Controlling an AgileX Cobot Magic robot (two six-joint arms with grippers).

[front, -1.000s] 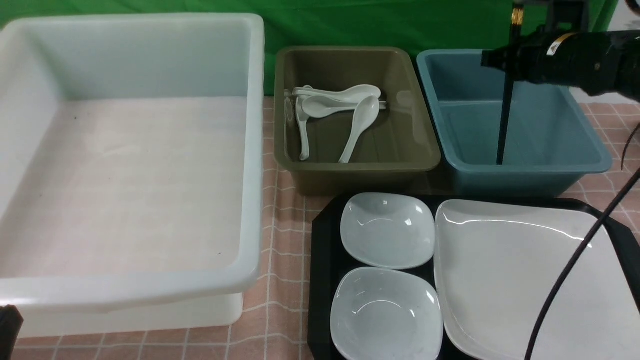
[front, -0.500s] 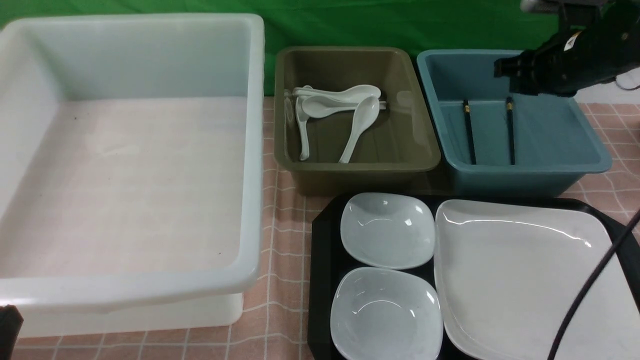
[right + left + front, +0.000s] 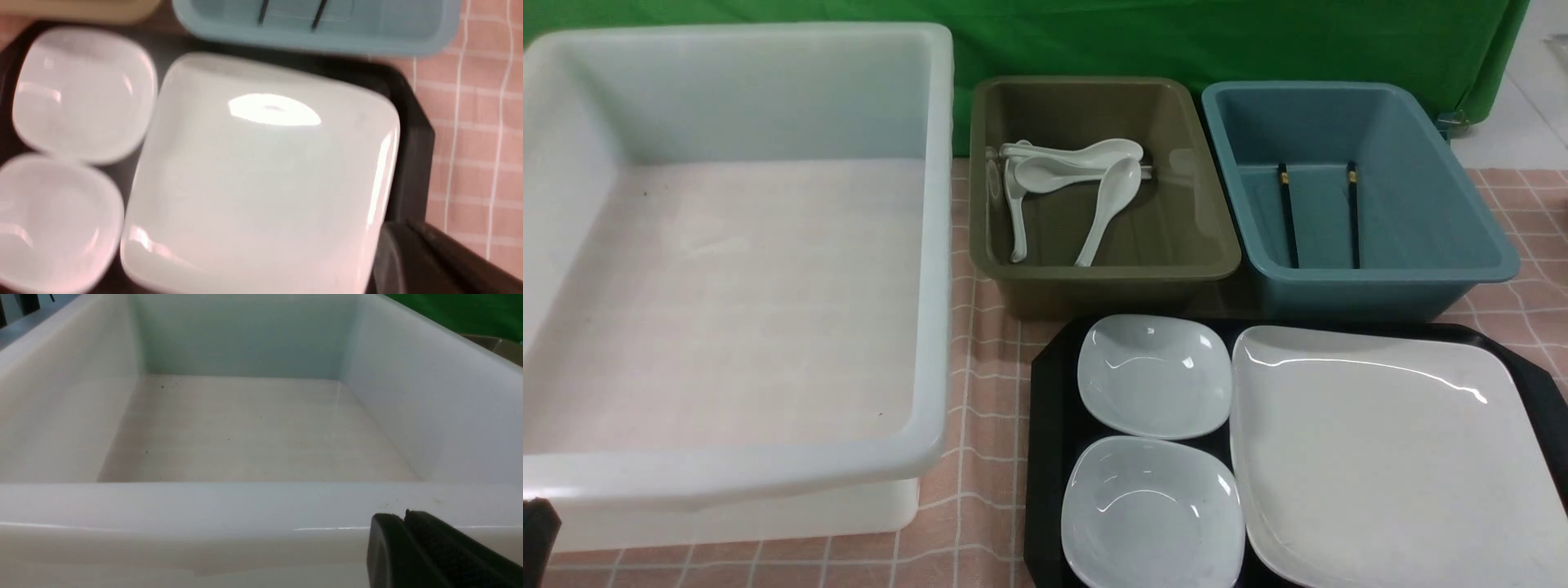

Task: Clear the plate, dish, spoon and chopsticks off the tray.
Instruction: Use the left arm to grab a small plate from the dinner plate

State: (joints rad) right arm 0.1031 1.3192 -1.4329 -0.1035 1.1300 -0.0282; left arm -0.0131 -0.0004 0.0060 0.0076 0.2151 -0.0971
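Observation:
The large white plate (image 3: 1380, 457) lies on the right part of the black tray (image 3: 1049, 384). Two small pale dishes (image 3: 1153, 376) (image 3: 1152, 513) sit on its left part. The two black chopsticks (image 3: 1288, 216) lie apart in the blue tub (image 3: 1462, 237). White spoons (image 3: 1107, 204) lie in the olive tub (image 3: 1209, 220); none is on the tray. My right gripper (image 3: 408, 228) is shut and empty, above the plate's (image 3: 261, 175) corner at the tray's (image 3: 412, 134) right rim. My left gripper (image 3: 404, 514) is shut and empty at the white tub's near wall (image 3: 245, 506).
The big white tub (image 3: 931, 245) fills the left half of the table and holds nothing. The olive and blue tubs stand side by side behind the tray. A pink checked cloth (image 3: 988, 359) covers the table. A green backdrop hangs behind.
The right arm held the chopsticks upright over the blue tub, let them go into it, then drew back out of the front view. The left arm has not moved.

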